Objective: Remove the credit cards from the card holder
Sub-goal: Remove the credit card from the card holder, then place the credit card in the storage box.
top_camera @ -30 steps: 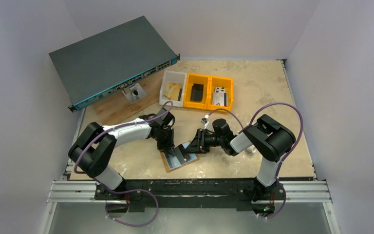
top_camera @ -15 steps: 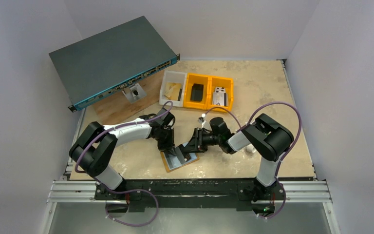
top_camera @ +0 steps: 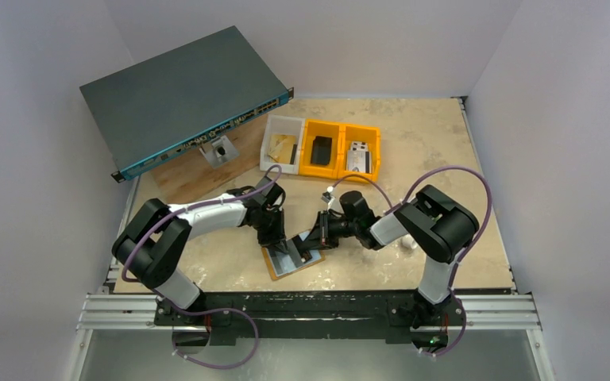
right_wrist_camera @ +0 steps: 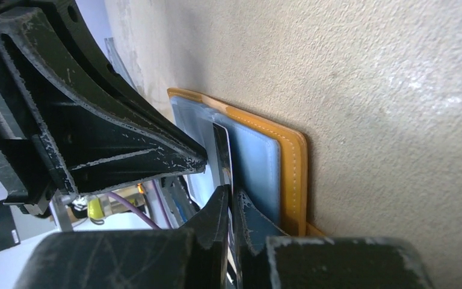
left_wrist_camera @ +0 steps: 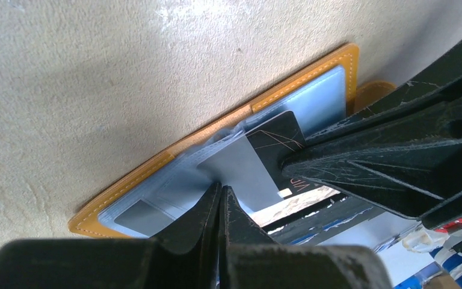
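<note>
Lower centre, the card holder [top_camera: 279, 267] lies open on the worktop [top_camera: 429, 159], its cards not yet out. The left pincer [left_wrist_camera: 219, 195] is closed, pressing there; whether it grips anything I cannot tell. The right pincer [right_wrist_camera: 231, 201] pinches the dark card [left_wrist_camera: 280, 135], which looks barely drawn. Beyond lie mottled beige surface, bins [top_camera: 322, 147] and white walls [top_camera: 572, 119].

I'm watching the beige table [top_camera: 421, 143] bearing the card holder [top_camera: 283, 267], lying open and flat near its front edge, a wooden board [top_camera: 191, 176] sitting back left, and three bins [top_camera: 340, 127] standing side by side behind.
</note>
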`<state>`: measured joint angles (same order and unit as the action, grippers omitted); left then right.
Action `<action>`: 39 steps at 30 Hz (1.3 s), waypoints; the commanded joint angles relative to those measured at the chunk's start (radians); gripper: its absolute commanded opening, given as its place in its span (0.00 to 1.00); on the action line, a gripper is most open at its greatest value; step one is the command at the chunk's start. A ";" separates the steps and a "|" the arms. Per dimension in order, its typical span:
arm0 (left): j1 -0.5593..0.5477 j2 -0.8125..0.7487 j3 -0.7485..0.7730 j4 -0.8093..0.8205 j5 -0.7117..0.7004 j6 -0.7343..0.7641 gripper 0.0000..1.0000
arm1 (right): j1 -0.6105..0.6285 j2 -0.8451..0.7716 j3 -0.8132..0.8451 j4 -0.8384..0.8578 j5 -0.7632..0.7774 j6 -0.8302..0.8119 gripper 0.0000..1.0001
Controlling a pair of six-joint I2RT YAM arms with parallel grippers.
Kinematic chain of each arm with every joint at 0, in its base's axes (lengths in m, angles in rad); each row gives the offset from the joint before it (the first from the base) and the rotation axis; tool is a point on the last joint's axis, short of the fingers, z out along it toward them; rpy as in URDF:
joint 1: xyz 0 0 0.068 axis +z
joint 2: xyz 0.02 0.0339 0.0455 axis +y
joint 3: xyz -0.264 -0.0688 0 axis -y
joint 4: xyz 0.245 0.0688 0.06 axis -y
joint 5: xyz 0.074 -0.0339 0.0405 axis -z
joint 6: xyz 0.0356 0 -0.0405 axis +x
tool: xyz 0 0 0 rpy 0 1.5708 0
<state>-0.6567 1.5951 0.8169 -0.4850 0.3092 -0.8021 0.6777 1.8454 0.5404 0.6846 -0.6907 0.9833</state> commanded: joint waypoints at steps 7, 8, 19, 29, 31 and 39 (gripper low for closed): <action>-0.006 0.010 -0.083 -0.013 -0.091 0.001 0.00 | -0.076 -0.153 -0.029 -0.189 0.127 -0.080 0.00; -0.006 0.008 -0.085 -0.009 -0.090 0.000 0.00 | -0.079 -0.167 -0.030 -0.198 0.128 -0.082 0.00; -0.007 -0.111 0.004 -0.046 -0.079 0.016 0.00 | -0.091 -0.342 0.020 -0.321 0.147 -0.085 0.00; -0.005 -0.323 0.143 -0.199 -0.142 0.087 0.59 | -0.137 -0.452 0.085 -0.396 0.206 -0.067 0.00; -0.002 -0.357 0.154 -0.224 -0.160 0.095 0.69 | -0.157 -0.461 0.109 -0.415 0.228 -0.067 0.00; 0.025 -0.441 0.165 -0.276 -0.179 0.142 0.85 | -0.260 -0.404 0.314 -0.535 0.327 -0.104 0.00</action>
<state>-0.6472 1.1893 0.9527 -0.7200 0.1539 -0.7090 0.4583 1.4185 0.7181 0.2131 -0.4545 0.9142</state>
